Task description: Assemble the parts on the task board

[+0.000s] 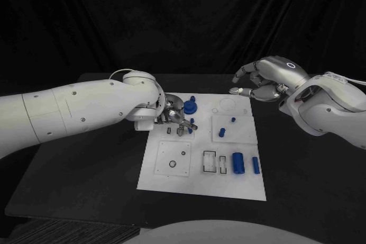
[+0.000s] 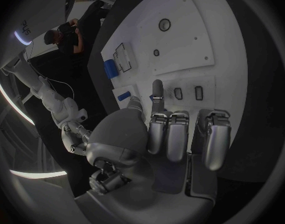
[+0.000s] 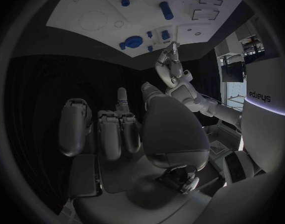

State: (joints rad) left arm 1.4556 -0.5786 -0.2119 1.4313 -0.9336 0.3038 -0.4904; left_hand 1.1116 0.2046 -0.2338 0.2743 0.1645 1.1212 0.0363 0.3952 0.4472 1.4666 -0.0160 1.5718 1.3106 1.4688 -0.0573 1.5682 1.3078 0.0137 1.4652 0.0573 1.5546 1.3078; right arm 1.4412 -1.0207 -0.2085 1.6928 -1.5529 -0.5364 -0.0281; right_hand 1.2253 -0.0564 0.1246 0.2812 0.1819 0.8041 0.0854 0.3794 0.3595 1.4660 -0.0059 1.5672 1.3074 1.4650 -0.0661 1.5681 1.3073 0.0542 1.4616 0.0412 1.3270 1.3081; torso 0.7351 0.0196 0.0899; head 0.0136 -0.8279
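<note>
The white task board (image 1: 202, 172) lies mid-table with several blue parts on it. A blue knob (image 1: 191, 105) and a small peg (image 1: 191, 122) stand near its far left. Another peg (image 1: 222, 132) stands further right. A thick blue cylinder (image 1: 238, 162) and a thinner one (image 1: 255, 165) lie at the right. My left hand (image 1: 174, 116) hovers low over the board's far left corner, fingers bent down by two small slots (image 2: 188, 92), holding nothing. My right hand (image 1: 259, 82) is raised beyond the board's far right corner, fingers loosely curled and empty. The knob (image 3: 133, 42) also appears in the right wrist view.
The board (image 2: 180, 35) carries a square plate with two round holes (image 1: 174, 158) at the near left and rectangular recesses (image 1: 215, 162) in the middle. Black table (image 1: 84, 164) surrounds the board, with free room at left, right and front.
</note>
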